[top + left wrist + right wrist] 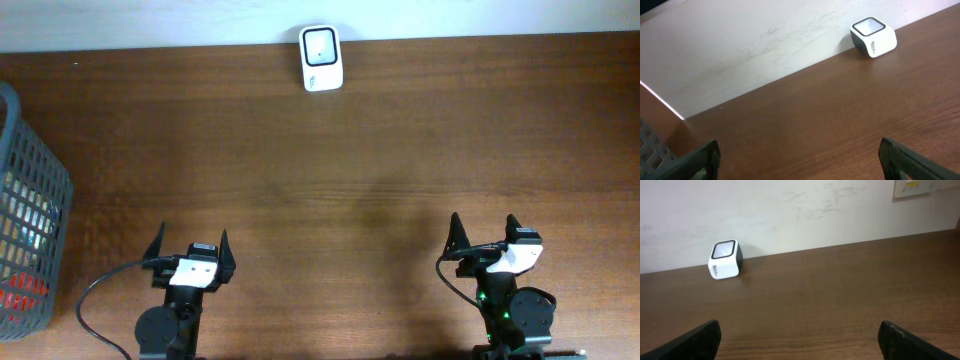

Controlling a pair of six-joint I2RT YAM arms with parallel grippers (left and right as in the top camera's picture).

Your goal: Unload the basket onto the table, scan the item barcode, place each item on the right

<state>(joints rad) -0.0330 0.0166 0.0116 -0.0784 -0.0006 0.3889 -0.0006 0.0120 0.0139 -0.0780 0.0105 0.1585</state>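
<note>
There is one white barcode scanner point(321, 58) on one wooden table point(350, 160). There are two grippers, both across the table from the scanner: one left gripper point(192, 240) and one right gripper point(484, 228). One grey mesh basket point(50, 185) stands far left of the scanner. The items point(22, 296) inside it are too hidden to count.

A brown wood-grain counter point(400, 150) fills most of the overhead frame. A pale wall point(790, 210) rises along its far edge, scuffed with faint marks in both wrist views. At the far left of the overhead frame stands a dark grey mesh basket point(50, 200), cut off by the edge. A cream wall plate point(925, 187) sits at the upper right of the right wrist frame.
</note>
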